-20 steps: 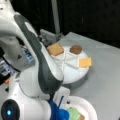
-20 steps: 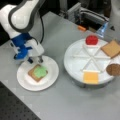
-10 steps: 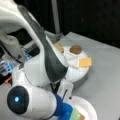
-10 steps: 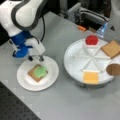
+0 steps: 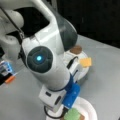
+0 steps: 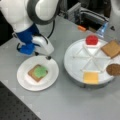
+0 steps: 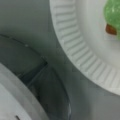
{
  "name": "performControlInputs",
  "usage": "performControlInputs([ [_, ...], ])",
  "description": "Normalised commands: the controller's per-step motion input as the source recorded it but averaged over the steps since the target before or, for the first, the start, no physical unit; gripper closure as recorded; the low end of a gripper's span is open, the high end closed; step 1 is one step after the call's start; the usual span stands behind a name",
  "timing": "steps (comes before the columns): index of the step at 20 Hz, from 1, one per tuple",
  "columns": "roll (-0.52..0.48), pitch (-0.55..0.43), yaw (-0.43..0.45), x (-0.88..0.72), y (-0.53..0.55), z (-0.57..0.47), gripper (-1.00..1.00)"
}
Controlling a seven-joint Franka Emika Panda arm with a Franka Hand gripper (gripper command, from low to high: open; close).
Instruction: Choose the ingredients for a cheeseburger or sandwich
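On the white paper plate (image 6: 23, 80) lies a brown toast square (image 6: 32, 74) with a green round (image 6: 40, 71) on top, the sandwich as it stands. My gripper (image 6: 42, 55) hovers just past the plate's far rim, open and holding nothing. In one front view the divided tray (image 6: 75, 53) holds the other ingredients: a red round (image 6: 92, 40), a toast square (image 6: 111, 48), a dark patty (image 6: 114, 69) and a cheese square (image 6: 91, 77). The wrist view shows the plate rim (image 7: 75, 50), the green round (image 7: 113, 12) and no fingers.
My arm (image 5: 47, 65) fills much of a front view, hiding part of the tray (image 5: 83, 72); cheese (image 5: 85, 62) and patty (image 5: 76, 49) peek out behind it. Clutter with an orange piece (image 6: 81, 28) sits at the table's far edge.
The gripper has risen off the plate and shifted right toward the tray. The green round stays on the toast.
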Motion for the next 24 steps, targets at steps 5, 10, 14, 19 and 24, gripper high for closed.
performControlInputs([
  [5, -0.342, -0.008, -0.055, -0.54, 0.33, 0.1, -1.0],
  [10, -0.288, 0.07, -0.081, -0.62, 0.33, 0.12, -1.0],
  [14, -0.265, 0.152, -0.03, -0.53, 0.32, 0.16, -1.0],
  [19, -0.258, 0.132, -0.005, -0.37, 0.25, 0.14, -1.0],
  [24, -0.445, -0.11, 0.12, -0.36, 0.26, -0.06, -1.0],
])
